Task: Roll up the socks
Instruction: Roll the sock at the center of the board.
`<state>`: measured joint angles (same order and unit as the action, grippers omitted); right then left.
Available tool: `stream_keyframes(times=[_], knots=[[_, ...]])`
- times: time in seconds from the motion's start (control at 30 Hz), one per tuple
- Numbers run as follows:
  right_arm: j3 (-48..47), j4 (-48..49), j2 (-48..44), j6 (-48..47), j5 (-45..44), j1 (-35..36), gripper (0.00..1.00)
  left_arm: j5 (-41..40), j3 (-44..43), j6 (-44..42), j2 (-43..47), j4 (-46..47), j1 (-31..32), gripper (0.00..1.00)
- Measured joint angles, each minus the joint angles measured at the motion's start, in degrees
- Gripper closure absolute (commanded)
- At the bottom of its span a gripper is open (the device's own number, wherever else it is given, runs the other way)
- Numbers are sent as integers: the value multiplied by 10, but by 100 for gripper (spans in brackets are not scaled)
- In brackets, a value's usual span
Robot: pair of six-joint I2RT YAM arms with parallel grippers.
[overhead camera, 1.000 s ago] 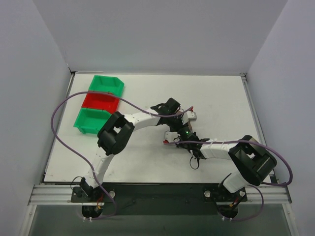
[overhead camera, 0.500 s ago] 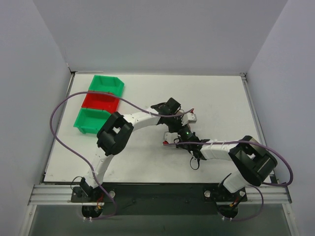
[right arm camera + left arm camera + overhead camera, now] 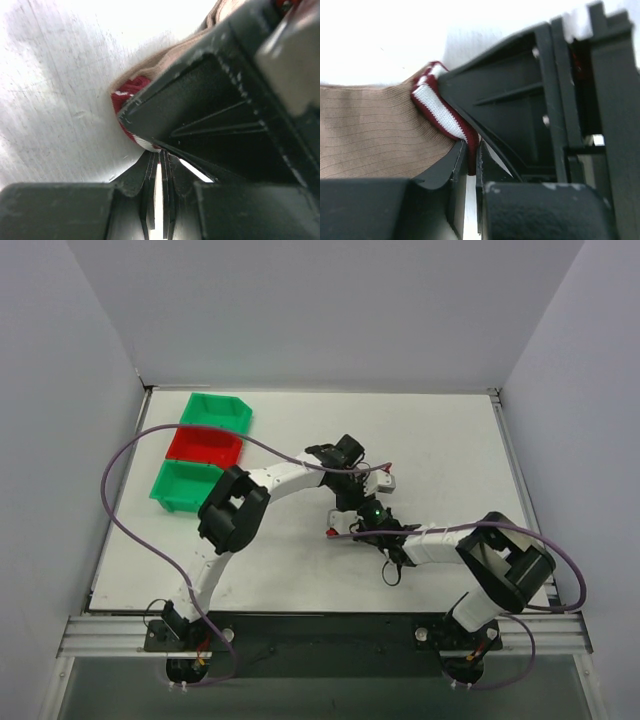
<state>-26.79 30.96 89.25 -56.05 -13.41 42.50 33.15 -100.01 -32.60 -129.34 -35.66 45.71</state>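
The socks [image 3: 370, 130] show as tan knit with a maroon, white-striped cuff [image 3: 440, 112], lying on the white table. My left gripper [image 3: 471, 160] is shut on the cuff's edge, with maroon fabric pinched between its fingers. In the right wrist view the same cuff [image 3: 125, 100] reaches the tips of my right gripper [image 3: 161, 152], which is shut on its rim. The two grippers meet nose to nose at mid-table, left gripper [image 3: 352, 502] and right gripper [image 3: 362, 520]. From above, the arms hide nearly all of the sock.
Three small bins stand in a row at the back left: green [image 3: 216, 411], red [image 3: 204, 446], green [image 3: 183, 485]. The white table [image 3: 450, 440] is walled on three sides. Purple cables loop from both arms.
My left gripper's fingers have closed onto the cuff. The right arm has shifted slightly left and toward the left gripper. The bins have not moved.
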Motion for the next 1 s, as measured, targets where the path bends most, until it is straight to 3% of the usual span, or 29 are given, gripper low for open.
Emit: stream_keyframes(times=[0.17, 0.33, 0.43, 0.67, 0.83, 1.0], knots=[[0, 11, 5, -11, 2, 8, 100, 17, -12, -18, -3, -45, -9, 78], [0, 18, 10, -20, -3, 19, 100, 20, -24, -14, -9, -64, -13, 81], [0, 14, 9, -22, -3, 23, 99, 15, -22, -5, -9, -62, -13, 100], [-16, -69, -31, -7, 34, 29, 57, 4, -18, 9, -8, -59, -13, 100], [-16, -117, -72, -2, 68, 30, 50, -1, 3, 9, 5, -52, -13, 100], [-2, -96, -80, -11, 69, 30, 47, -6, 17, 8, 14, -50, -14, 100]])
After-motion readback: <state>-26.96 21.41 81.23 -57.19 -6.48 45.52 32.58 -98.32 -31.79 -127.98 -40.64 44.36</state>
